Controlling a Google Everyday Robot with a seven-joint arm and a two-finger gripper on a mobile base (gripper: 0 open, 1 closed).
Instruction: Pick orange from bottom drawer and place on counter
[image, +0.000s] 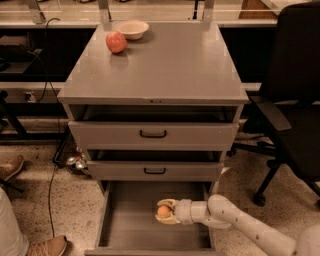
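The orange (163, 211) is pinched in the hand (161, 211) inside the open bottom drawer (127, 222), at 6 o'clock, so the grasp is judged done. Lifting and placing on the desk (165, 65), toward 12 o'clock, are left; an apple (116, 42) and a bowl (132, 29) are seen at its far 11 o'clock corner.

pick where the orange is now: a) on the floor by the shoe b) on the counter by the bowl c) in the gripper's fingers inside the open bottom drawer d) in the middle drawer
c: the gripper is shut on the orange inside the open bottom drawer; the counter bears a reddish fruit and a bowl.
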